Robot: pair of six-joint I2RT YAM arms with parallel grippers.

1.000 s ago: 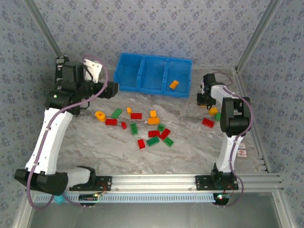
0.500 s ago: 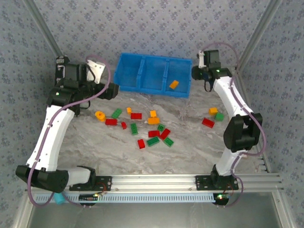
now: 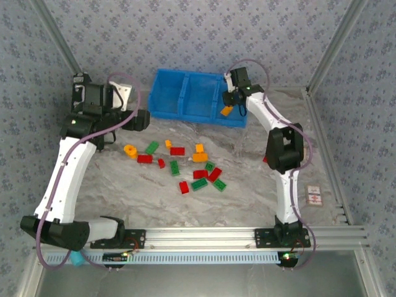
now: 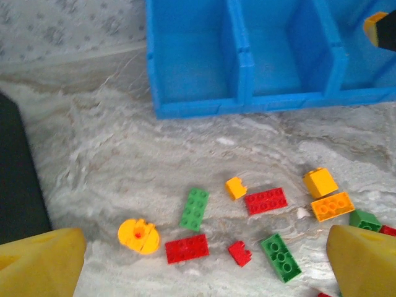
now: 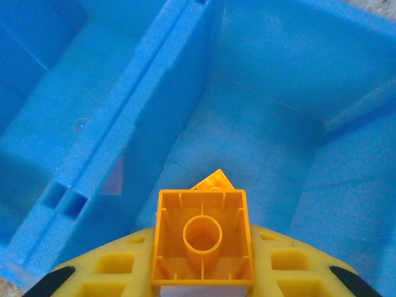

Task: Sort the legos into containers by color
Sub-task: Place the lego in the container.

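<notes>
From my station the grey, marble-veined table (image 3: 247, 185) is the biggest thing in the overhead view. The left arm (image 3: 65, 167) rises from its base, bends at the elbow and holds its wrist level beside the bin's left end. The right arm (image 3: 281, 167) stands tall, folds sharply at the elbow and stretches its forearm back to the bin's right end.

The bin (image 3: 192, 116) is bright blue, smooth moulded plastic, rectangular, with thin divider walls making three compartments side by side.

The left gripper (image 3: 141, 119) is spread wide. Its yellow fingers (image 4: 43, 263) sit at the two lower corners of the wrist view with nothing between them.

The right gripper (image 3: 230, 102) hangs over the right compartment. Its yellow ribbed fingers (image 5: 117, 266) are closed onto an orange brick (image 5: 202, 238), square, glossy, with its hollow underside and round centre tube facing the camera. A second orange brick (image 5: 213, 180) lies on that compartment's floor directly below, only a corner of it visible.

The loose legos (image 3: 177, 150) lie scattered on the table in front of the bin: red, green and orange studded blocks, plus a round orange piece (image 4: 138, 236).
</notes>
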